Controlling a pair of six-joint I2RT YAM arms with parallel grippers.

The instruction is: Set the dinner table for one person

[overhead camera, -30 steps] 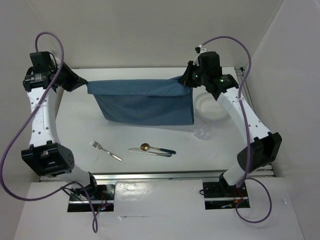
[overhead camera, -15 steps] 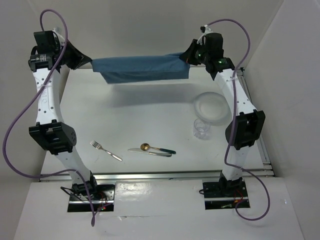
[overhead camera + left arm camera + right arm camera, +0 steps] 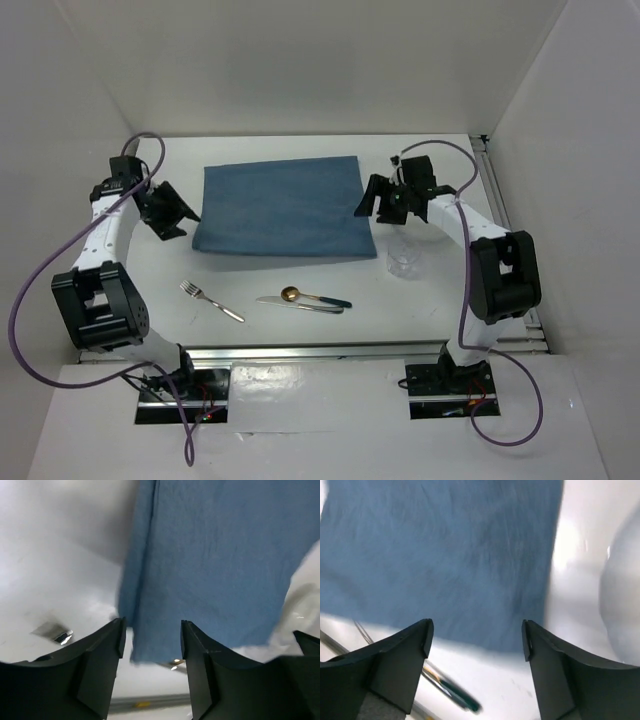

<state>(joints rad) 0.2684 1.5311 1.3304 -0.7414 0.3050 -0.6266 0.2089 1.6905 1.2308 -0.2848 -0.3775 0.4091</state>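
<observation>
Spanning the whole work area, the large flat white rectangular dinner table (image 3: 250,270) carries a metal rail (image 3: 330,350) along its near edge, where both arm bases are bolted. A blue rectangular cloth placemat (image 3: 283,208) is still settling onto the far half of the tabletop, roughly centred between the two arms.

The left gripper (image 3: 180,220) hovers well above the table just beside the placemat's left edge. In the left wrist view its black fingers (image 3: 100,665) stand moderately apart with nothing clamped, and the cloth's corner is still in the air beyond them. The right gripper (image 3: 370,203) sits at the placemat's right edge. In the right wrist view its fingers (image 3: 395,665) are spread wide and grip nothing, with the cloth settling below them.

A pale translucent round plate (image 3: 620,610) shows at the right margin of the right wrist view, just right of the placemat; the overhead camera sees it mostly hidden by the right arm. A clear drinking glass (image 3: 403,262) stands upright off the placemat's near right corner.

Nearer the rail lie a silver table knife (image 3: 298,305) and, touching it, a gold-bowled spoon with a dark teal handle (image 3: 315,296). A silver fork (image 3: 211,301) lies to their left, apart from both.
</observation>
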